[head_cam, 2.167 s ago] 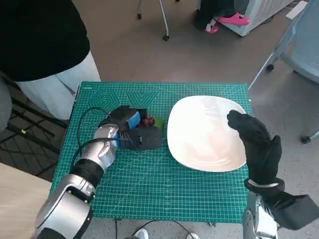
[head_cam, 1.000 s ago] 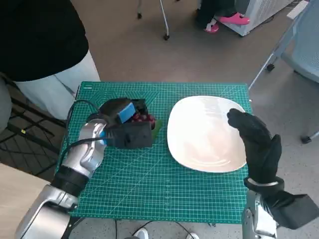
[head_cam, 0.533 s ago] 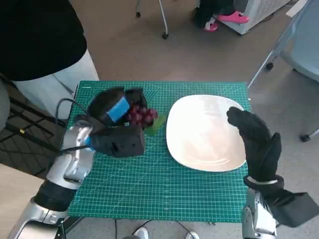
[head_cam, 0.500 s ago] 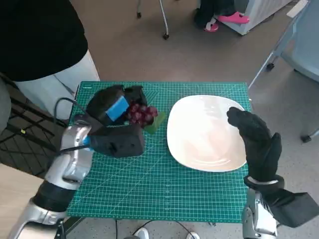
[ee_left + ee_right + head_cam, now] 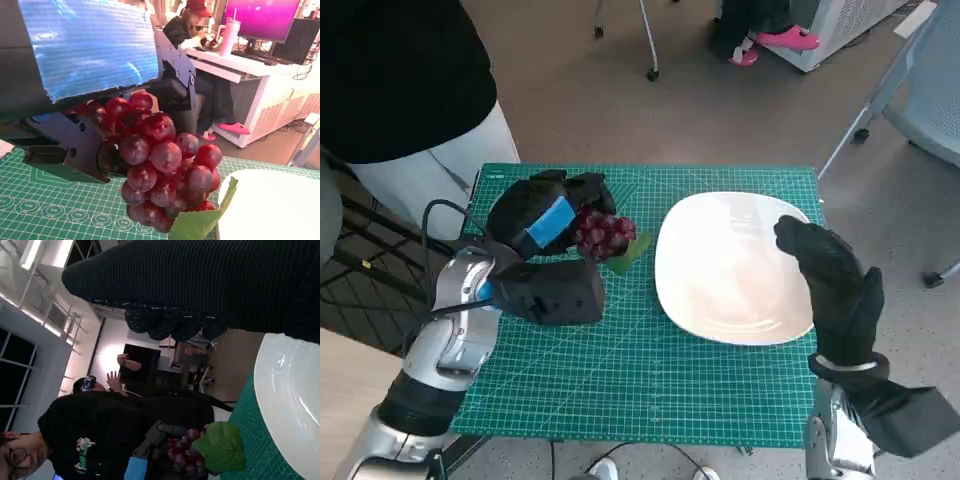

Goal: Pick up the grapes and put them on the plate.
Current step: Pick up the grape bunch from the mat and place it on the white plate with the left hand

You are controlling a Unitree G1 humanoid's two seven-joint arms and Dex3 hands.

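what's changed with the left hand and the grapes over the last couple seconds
The left hand, which lay low over the grapes on the mat, has closed on the bunch and lifted it clear, its leaf hanging below. The forearm has swung outward to the left. The right hand and plate have not moved.

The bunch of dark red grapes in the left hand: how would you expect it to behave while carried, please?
The bunch of dark red grapes probably sags and sways, since it hangs in a loose cluster below the black left hand with blue tape. Its glossy round berries look slippery and may detach or roll.
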